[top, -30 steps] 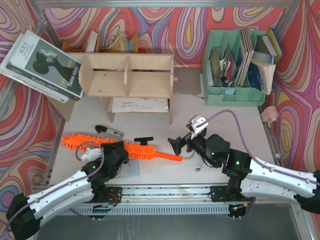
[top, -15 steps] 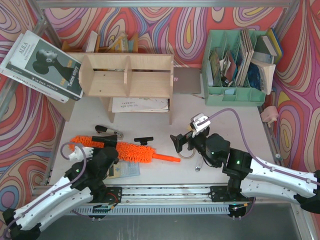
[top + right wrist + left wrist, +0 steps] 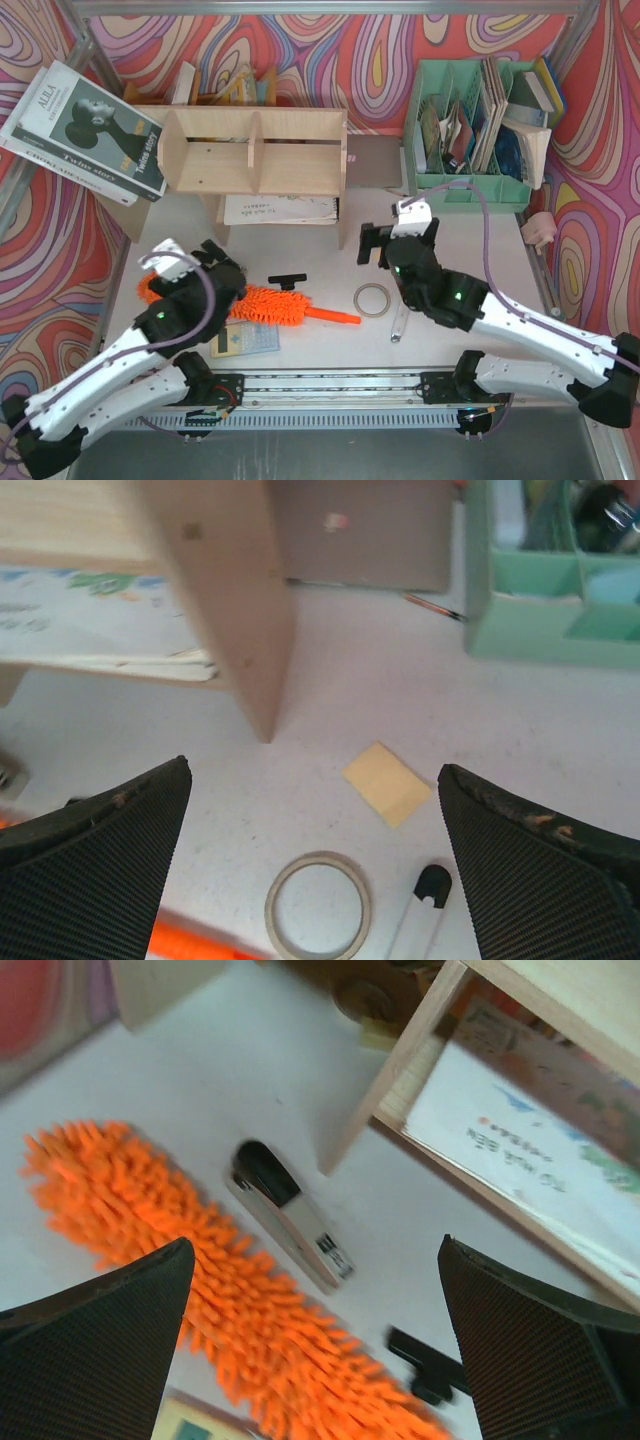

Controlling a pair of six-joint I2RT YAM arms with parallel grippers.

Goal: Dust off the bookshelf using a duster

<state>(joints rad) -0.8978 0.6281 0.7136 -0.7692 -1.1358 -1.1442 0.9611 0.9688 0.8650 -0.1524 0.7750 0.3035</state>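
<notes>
The orange fluffy duster (image 3: 285,308) lies flat on the table in front of the bookshelf (image 3: 250,150), its thin handle (image 3: 335,317) pointing right. My left gripper (image 3: 220,270) hovers open over the duster's left half, holding nothing. In the left wrist view the duster (image 3: 230,1310) runs diagonally below the open left gripper (image 3: 315,1250). My right gripper (image 3: 375,245) is open too, raised near the shelf's right leg. The right wrist view shows that leg of the bookshelf (image 3: 225,590) ahead of the open right gripper (image 3: 312,765).
A stapler (image 3: 290,1215) and a black clip (image 3: 288,279) lie beside the duster. A tape ring (image 3: 372,298), a pen (image 3: 398,325) and a yellow sticky note (image 3: 388,783) lie under the right arm. A mint organizer (image 3: 470,130) stands far right, stacked books (image 3: 85,130) far left.
My left gripper opened, let go of the duster and rose over it. The duster stays on the table. My right gripper drew away from the handle end toward the shelf.
</notes>
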